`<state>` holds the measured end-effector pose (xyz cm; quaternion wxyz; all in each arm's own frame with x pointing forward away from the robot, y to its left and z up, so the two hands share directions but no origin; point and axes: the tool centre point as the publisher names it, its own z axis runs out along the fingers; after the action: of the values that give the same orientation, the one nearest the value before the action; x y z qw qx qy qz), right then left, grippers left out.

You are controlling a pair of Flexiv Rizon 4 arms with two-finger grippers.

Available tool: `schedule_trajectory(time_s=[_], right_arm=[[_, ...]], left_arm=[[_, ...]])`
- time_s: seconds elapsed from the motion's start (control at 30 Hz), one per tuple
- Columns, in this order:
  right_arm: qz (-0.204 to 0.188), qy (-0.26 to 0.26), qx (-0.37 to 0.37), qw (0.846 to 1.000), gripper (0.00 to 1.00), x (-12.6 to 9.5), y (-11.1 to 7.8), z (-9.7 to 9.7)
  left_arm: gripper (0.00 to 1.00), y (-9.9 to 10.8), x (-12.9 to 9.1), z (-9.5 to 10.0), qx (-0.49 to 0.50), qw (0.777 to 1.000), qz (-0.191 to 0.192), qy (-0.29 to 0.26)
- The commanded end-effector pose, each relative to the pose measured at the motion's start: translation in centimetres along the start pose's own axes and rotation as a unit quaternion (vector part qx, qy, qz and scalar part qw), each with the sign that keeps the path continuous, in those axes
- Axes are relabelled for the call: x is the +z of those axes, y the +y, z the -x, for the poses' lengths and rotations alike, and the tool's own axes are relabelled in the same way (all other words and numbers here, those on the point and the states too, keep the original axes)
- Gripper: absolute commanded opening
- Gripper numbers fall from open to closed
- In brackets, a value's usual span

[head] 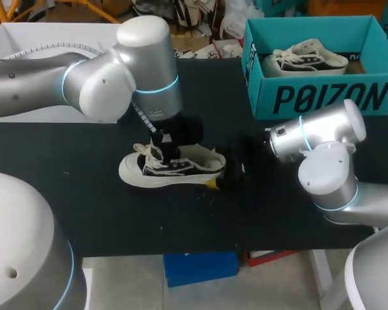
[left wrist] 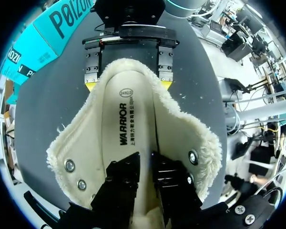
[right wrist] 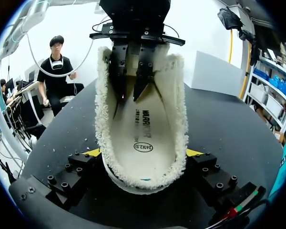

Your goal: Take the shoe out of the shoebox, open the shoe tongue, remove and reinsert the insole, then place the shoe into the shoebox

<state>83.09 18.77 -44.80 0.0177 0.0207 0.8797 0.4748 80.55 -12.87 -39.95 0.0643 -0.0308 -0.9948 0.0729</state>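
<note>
Teal shoebox (head: pixel 323 97) holds a second shoe (head: pixel 304 58).

L arm (head: pixel 84 77), R arm (head: pixel 323 139): silver, cyan rings; black screw-studded fingers (right wrist: pixel 71 175), yellow tips (right wrist: pixel 194 152) on R only.

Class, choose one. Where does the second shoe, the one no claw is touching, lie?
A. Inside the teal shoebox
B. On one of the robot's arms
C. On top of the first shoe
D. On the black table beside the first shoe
A: the head view shows the second shoe lying inside the open teal shoebox.
</note>
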Motion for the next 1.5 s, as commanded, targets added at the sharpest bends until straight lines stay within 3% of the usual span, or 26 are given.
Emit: schedule_trajectory(time_s=[0.03,0.27,0.47,0.7,1.1,1.23,1.5], right_arm=[[-0.001,0.001,0.0,1.0,0.0,0.1,-0.2,0.2],[-0.001,0.001,0.0,1.0,0.0,0.1,-0.2,0.2],[-0.001,0.001,0.0,1.0,0.0,0.1,-0.2,0.2],[-0.001,0.001,0.0,1.0,0.0,0.1,-0.2,0.2],[-0.001,0.001,0.0,1.0,0.0,0.1,-0.2,0.2],[-0.001,0.001,0.0,1.0,0.0,0.1,-0.2,0.2],[-0.001,0.001,0.0,1.0,0.0,0.1,-0.2,0.2]], left_arm=[[0.19,0.1,-0.9,-0.3,0.004,1.0,-0.002,0.006],[0.22,-0.1,-1.1,-0.5,-0.004,0.998,-0.002,0.067],[0.25,-0.4,0.0,-0.4,-0.011,0.994,0.024,0.111],[0.28,-0.9,1.2,-0.3,-0.027,0.987,0.018,0.156],[0.26,-1.4,0.5,-1.4,-0.027,0.993,0.01,0.116],[0.26,-1.4,0.3,-2.1,-0.035,0.995,0.02,0.095],[0.28,-1.1,2.2,-2.0,-0.064,0.993,0.055,0.079]])
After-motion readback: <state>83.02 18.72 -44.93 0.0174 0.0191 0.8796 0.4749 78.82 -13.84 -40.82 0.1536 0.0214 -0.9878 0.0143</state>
